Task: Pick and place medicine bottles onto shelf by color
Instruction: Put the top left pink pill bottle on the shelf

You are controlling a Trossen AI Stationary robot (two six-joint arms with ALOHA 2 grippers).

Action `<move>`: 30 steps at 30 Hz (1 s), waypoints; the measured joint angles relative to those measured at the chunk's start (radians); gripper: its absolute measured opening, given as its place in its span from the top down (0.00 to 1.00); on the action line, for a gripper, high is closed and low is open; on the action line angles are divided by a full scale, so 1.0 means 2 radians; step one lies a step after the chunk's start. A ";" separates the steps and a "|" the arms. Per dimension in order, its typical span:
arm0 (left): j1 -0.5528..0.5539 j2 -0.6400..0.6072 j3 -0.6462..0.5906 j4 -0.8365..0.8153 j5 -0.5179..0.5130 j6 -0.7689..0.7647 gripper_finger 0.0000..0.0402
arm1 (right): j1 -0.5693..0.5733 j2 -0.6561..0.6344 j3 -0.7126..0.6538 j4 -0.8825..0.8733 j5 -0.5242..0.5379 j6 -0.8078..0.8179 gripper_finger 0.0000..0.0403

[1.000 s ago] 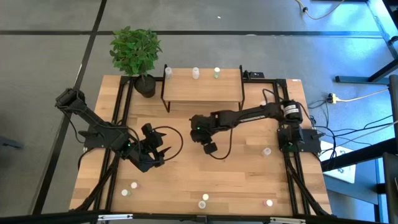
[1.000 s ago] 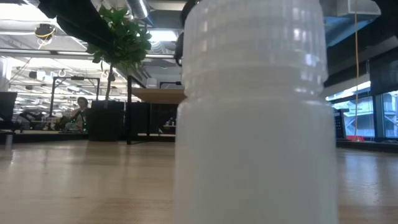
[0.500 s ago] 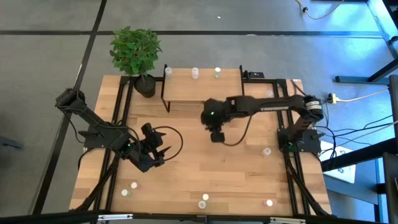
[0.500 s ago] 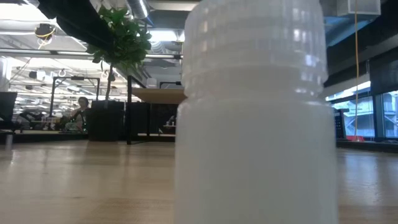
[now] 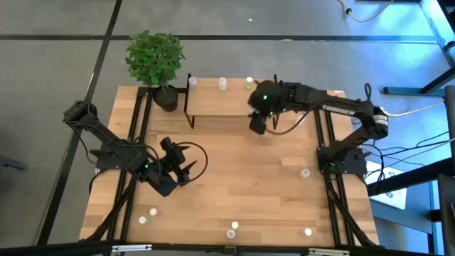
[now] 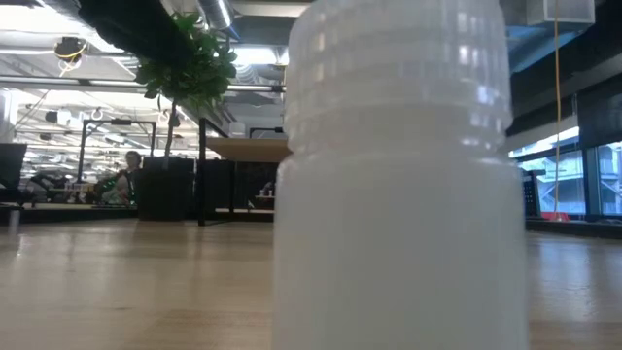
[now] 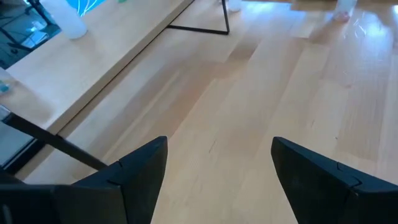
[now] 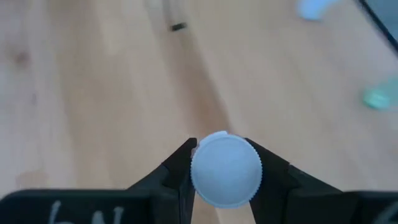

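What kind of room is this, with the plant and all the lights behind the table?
Probably a robotics lab in a large open workspace. Two robot arms are mounted on a wooden table with a potted plant, and the low view shows ceiling strip lights and a seated person at distant desks.

Wooden table [image 5: 234,178]: shelf [image 5: 231,98] at far edge holding three bottles [image 5: 222,84]; potted plant [image 5: 155,60] at far left corner; loose bottles [image 5: 232,229] along near edge, one by right edge.
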 joint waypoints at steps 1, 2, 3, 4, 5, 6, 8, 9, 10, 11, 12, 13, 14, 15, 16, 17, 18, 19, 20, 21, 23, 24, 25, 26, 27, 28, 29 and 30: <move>0.000 0.000 0.000 0.000 0.000 0.000 0.30 | -0.010 -0.004 0.000 -0.002 0.002 0.006 0.71; 0.000 0.000 0.000 0.000 0.000 0.000 0.30 | -0.022 -0.007 0.000 -0.004 0.003 0.009 0.71; 0.000 0.000 0.000 0.000 0.000 0.000 0.30 | -0.032 -0.008 0.000 -0.007 0.009 0.010 0.71; 0.000 0.000 0.000 0.001 0.000 0.000 0.30 | -0.042 -0.009 0.000 -0.006 0.013 0.010 0.71; 0.000 0.000 0.000 0.001 0.000 0.000 0.30 | -0.053 -0.009 0.000 -0.005 0.013 0.010 0.71; 0.000 0.000 0.000 0.001 0.000 0.000 0.30 | -0.064 -0.008 0.000 -0.006 0.013 0.011 0.71; 0.001 0.000 0.000 0.002 0.000 0.000 0.30 | -0.084 -0.006 0.000 -0.006 0.013 0.010 0.71; 0.002 0.000 0.000 0.002 0.000 0.000 0.30 | -0.093 -0.006 0.000 -0.006 0.013 0.010 0.71; 0.003 0.000 0.000 0.002 0.000 0.000 0.30 | -0.102 -0.005 0.000 -0.006 0.013 0.010 0.71; 0.005 0.000 0.000 0.002 0.000 0.000 0.30 | -0.110 -0.005 0.000 -0.005 0.013 0.010 0.71; 0.007 0.000 0.000 0.002 0.000 0.000 0.30 | -0.117 -0.005 0.000 -0.003 0.013 0.009 0.71; 0.010 0.000 0.000 0.002 -0.001 0.000 0.30 | -0.125 -0.005 0.000 -0.001 0.013 0.009 0.71; 0.013 0.000 0.000 0.002 -0.001 0.000 0.30 | -0.132 -0.005 0.000 -0.001 0.013 0.009 0.71; 0.016 0.000 0.000 0.002 -0.001 0.000 0.30 | -0.138 -0.005 0.000 -0.001 0.013 0.009 0.71; 0.019 0.000 0.000 0.002 -0.001 0.000 0.30 | -0.143 -0.003 0.000 -0.001 0.013 0.009 0.71; 0.022 0.000 0.000 0.002 -0.001 0.000 0.30 | -0.147 0.000 0.000 0.000 0.013 0.008 0.71; 0.025 0.000 0.000 0.002 -0.001 0.000 0.30 | -0.152 0.003 0.000 -0.001 0.013 0.007 0.71; 0.027 0.000 0.000 0.002 -0.001 0.000 0.30 | -0.156 0.007 0.000 -0.001 0.013 0.006 0.71; 0.030 0.000 0.000 0.002 -0.001 0.000 0.30 | -0.159 0.011 0.000 -0.001 0.013 0.004 0.71; 0.032 0.000 0.000 0.002 0.000 0.000 0.30 | -0.162 0.014 0.000 0.001 0.013 0.000 0.71; 0.036 0.000 0.000 0.002 0.000 0.000 0.30 | -0.169 0.022 0.000 0.004 0.013 -0.007 0.71; 0.037 0.000 0.000 0.002 0.000 0.000 0.30 | -0.173 0.026 0.000 0.003 0.013 -0.009 0.71; 0.038 0.000 0.000 0.002 0.000 0.000 0.30 | -0.175 0.030 0.000 0.005 0.014 -0.013 0.71; 0.039 0.000 0.000 0.002 0.000 0.000 0.30 | -0.178 0.032 0.000 0.009 0.020 -0.017 0.71; 0.039 0.000 0.000 0.002 0.000 0.000 0.30 | -0.180 0.035 0.000 0.012 0.027 -0.019 0.71; 0.039 0.000 0.000 0.002 0.000 0.000 0.30 | -0.182 0.037 0.000 0.015 0.037 -0.020 0.71; 0.039 0.000 0.000 0.002 0.000 0.000 0.30 | -0.184 0.040 0.000 0.019 0.044 -0.020 0.71; 0.039 0.000 0.000 0.002 0.000 0.000 0.30 | -0.185 0.042 0.000 0.021 0.047 -0.020 0.71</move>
